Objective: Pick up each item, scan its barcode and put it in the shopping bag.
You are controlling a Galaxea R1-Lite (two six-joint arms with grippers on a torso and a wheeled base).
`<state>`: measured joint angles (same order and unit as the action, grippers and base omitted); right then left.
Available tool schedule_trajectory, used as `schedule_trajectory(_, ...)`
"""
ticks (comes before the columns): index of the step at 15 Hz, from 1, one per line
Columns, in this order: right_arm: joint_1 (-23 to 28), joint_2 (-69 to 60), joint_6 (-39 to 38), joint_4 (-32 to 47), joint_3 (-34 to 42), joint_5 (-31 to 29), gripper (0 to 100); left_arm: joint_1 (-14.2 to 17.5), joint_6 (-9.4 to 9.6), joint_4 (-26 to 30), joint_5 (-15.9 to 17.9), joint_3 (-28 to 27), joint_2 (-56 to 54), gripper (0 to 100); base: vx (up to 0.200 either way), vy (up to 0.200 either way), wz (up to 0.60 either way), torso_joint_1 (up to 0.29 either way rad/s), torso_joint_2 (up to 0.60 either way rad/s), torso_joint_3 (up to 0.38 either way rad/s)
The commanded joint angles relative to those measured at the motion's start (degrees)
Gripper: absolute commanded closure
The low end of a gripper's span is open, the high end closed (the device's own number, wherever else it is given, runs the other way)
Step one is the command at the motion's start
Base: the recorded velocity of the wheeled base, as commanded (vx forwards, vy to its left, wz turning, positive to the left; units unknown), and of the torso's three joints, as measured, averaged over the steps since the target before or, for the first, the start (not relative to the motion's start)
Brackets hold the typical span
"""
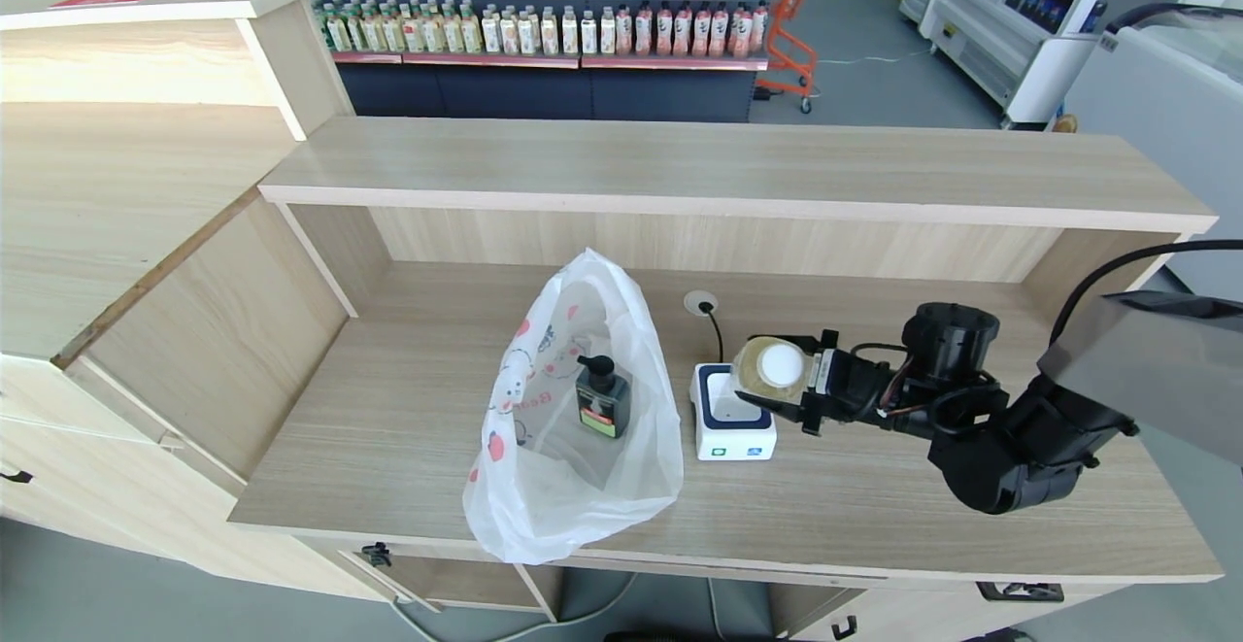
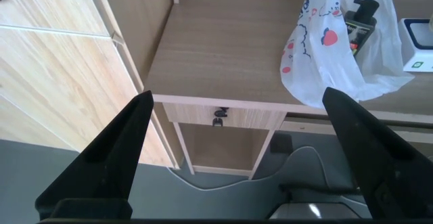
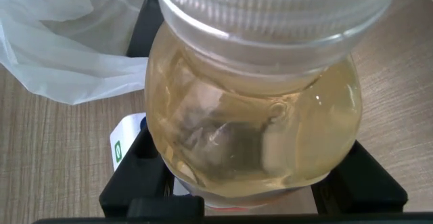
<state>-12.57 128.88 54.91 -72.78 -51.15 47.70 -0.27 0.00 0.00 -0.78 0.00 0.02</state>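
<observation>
A jar hangs directly over the scanner, right fingers clamped on it. The bag, holding a pump bottle, sits just beside the scanner. Well away from the scanner, left fingers spread apart.

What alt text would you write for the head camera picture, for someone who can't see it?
A black robot arm's jaws hold a clear, white-capped bottle of yellowish liquid over a small white scanner on a wooden counter. Beside it stands an open shopping bag with a dark pump bottle inside. Shelves of drinks stand behind.
</observation>
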Motion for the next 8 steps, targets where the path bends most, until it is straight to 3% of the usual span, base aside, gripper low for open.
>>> schedule_trajectory(1, -0.1, 1.2, 0.0, 0.0, -0.8, 0.2, 100, 0.0, 0.0, 0.0, 0.0, 0.0, 0.0, 0, 0.0, 0.0, 0.0, 0.0, 0.0, 0.0)
schedule_trajectory(8, -0.1, 2.8, 0.0, 0.0, -2.5, 1.4, 100, 0.0, 0.0, 0.0, 0.0, 0.0, 0.0, 0, 0.0, 0.0, 0.0, 0.0, 0.0, 0.0)
